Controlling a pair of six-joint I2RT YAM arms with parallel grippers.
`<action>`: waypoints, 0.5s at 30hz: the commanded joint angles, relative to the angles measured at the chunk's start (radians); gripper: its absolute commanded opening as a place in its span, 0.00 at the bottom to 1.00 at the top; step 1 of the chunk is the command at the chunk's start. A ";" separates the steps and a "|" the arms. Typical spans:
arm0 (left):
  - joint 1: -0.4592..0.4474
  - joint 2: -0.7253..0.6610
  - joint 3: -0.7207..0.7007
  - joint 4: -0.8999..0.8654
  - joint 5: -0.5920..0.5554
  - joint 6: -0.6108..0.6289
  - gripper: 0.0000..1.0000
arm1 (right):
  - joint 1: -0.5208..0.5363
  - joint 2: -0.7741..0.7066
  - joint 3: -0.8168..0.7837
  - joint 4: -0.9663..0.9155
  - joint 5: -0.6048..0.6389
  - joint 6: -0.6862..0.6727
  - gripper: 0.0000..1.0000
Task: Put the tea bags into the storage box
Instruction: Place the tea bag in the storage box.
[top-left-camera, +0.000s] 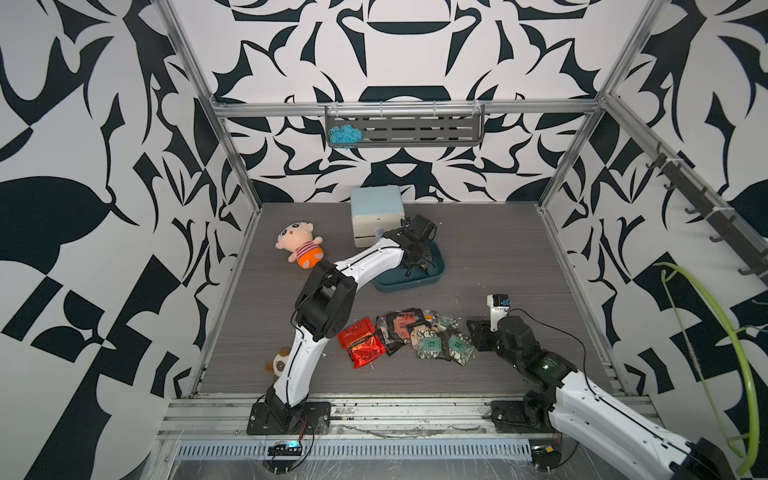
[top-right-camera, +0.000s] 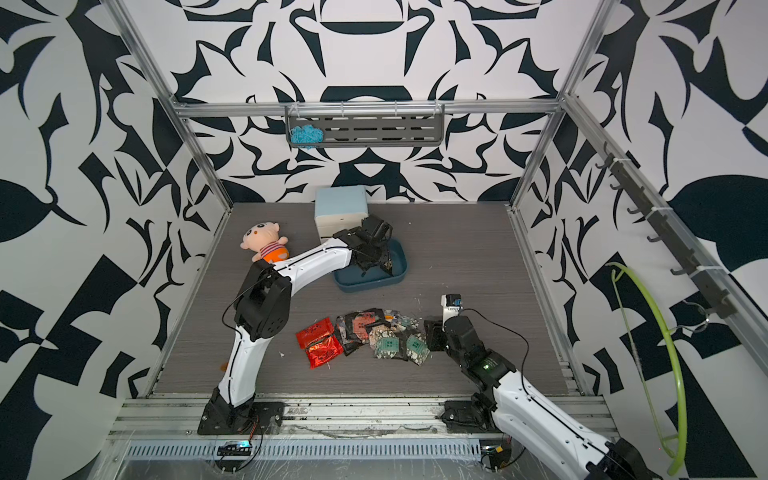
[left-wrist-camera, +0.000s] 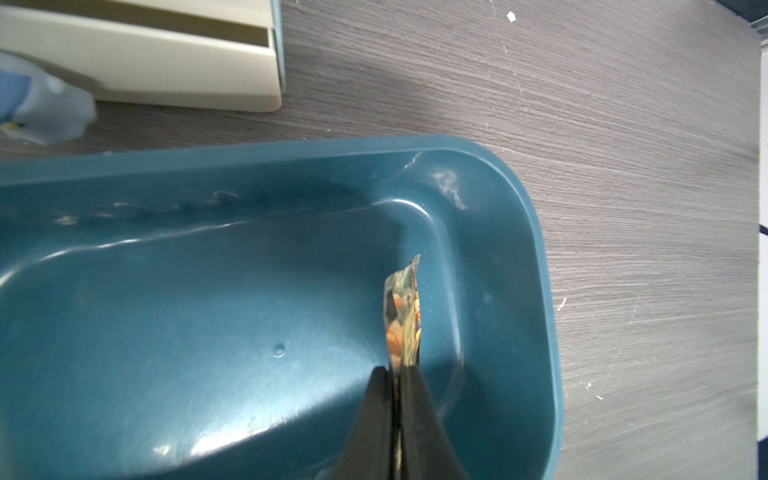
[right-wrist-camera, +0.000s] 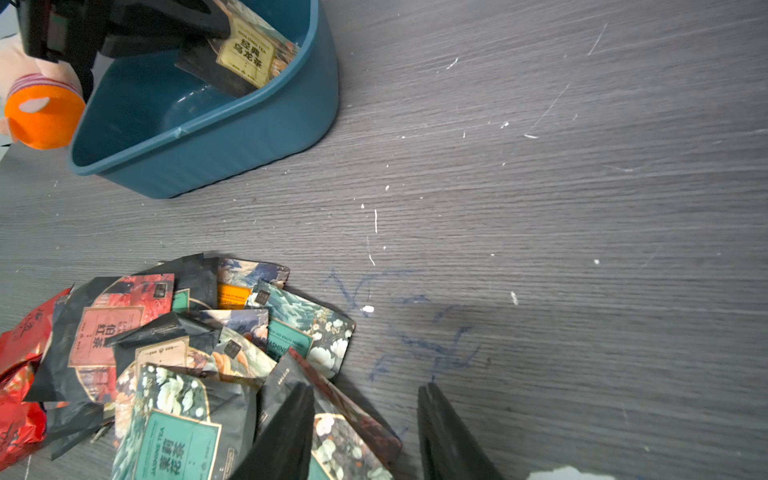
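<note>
1. Left arm (top-left-camera: 365, 262): it rises from its base at the near edge of the tabletop (top-left-camera: 498, 257) to a high, bent elbow. The white forearm then reaches toward the far edge, and the wrist tips down over the storage box (top-left-camera: 415, 286).
2. Left fingers (left-wrist-camera: 409, 390): pressed almost together and clamped on the held tea bag (left-wrist-camera: 403, 316), a dark sachet with a yellow label (right-wrist-camera: 247, 52). It hangs edge-on between the box's walls, close to one short end. Whether it touches the bottom cannot be told.
3. Storage box: it sits toward the far edge, about mid-width, just in front of the drawer cabinet (top-left-camera: 376, 212). The plush doll (top-left-camera: 301, 245) lies nearer the left edge.
4. Right arm (top-left-camera: 519, 336): it is folded, its elbow out past the near edge at the right and the forearm reaching back in from there, with the wrist close to the tabletop at the right end of the pile.
5. Right fingers (right-wrist-camera: 291, 432): set apart, with one over the outermost sachets, the other over bare tabletop, and a sachet corner between them.
6. Tea bags (top-left-camera: 415, 336): an overlapping pile near the near edge, about mid-width, with the red foil ones at its left end.
</note>
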 joint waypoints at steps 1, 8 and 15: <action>0.009 -0.035 -0.018 -0.038 -0.039 0.015 0.20 | 0.006 0.008 0.046 0.052 -0.013 -0.015 0.46; 0.015 -0.118 -0.056 -0.072 -0.087 0.049 0.39 | 0.005 0.012 0.045 0.058 -0.015 -0.016 0.46; 0.013 -0.308 -0.216 -0.069 -0.076 0.077 0.44 | 0.006 0.011 0.047 0.049 -0.042 -0.016 0.46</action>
